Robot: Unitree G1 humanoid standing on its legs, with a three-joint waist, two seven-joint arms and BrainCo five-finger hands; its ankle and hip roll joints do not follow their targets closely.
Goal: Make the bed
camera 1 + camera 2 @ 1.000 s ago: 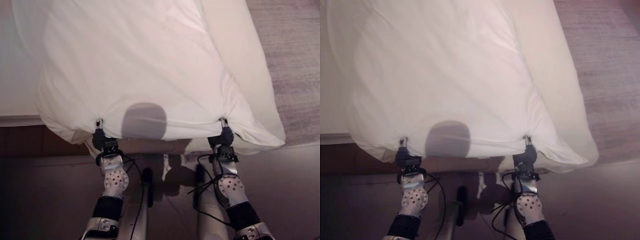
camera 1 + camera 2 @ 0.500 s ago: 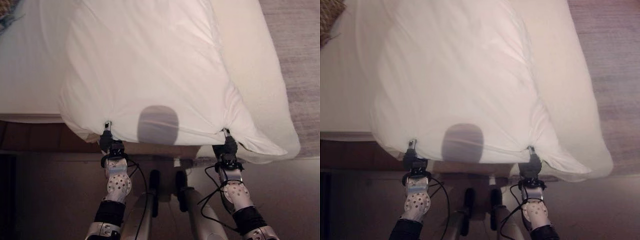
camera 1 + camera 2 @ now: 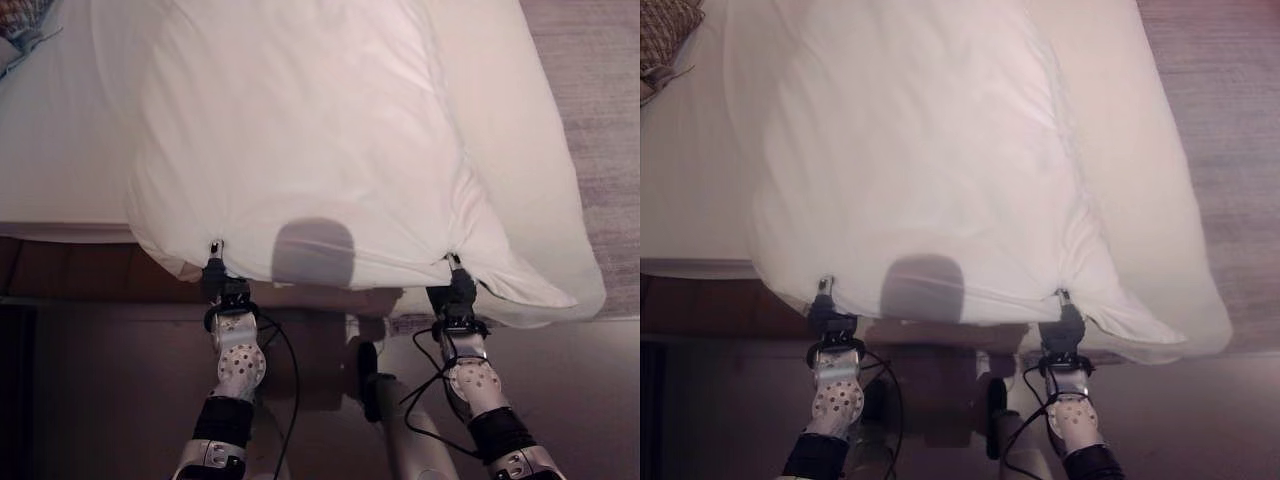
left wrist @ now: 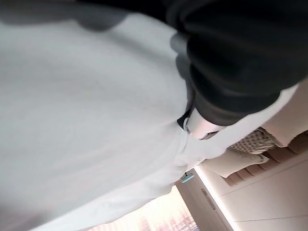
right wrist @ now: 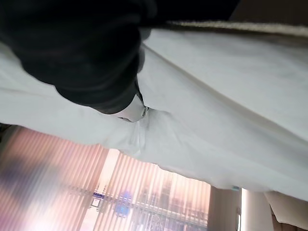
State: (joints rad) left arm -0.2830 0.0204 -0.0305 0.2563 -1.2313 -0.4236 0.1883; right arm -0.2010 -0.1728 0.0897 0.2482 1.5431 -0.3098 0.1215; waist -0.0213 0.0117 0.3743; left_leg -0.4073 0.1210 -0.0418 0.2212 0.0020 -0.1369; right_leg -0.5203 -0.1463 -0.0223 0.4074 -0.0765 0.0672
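We held the duvet (image 3: 300,130) by its near edge, left hand (image 3: 216,275) and right hand (image 3: 455,290) both pinching it; it stretched lengthwise away up the bed (image 3: 60,150).

One white duvet (image 3: 310,140) spread out ahead of both hands, one bed (image 3: 60,150) beneath it, one woven cushion (image 3: 665,30) far beyond the left hand (image 3: 213,275), two hands counting the right hand (image 3: 457,292)

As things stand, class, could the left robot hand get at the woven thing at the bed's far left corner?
Probably not: the left robot hand is pinching the white duvet's near edge, and the woven thing lies far across the bed.
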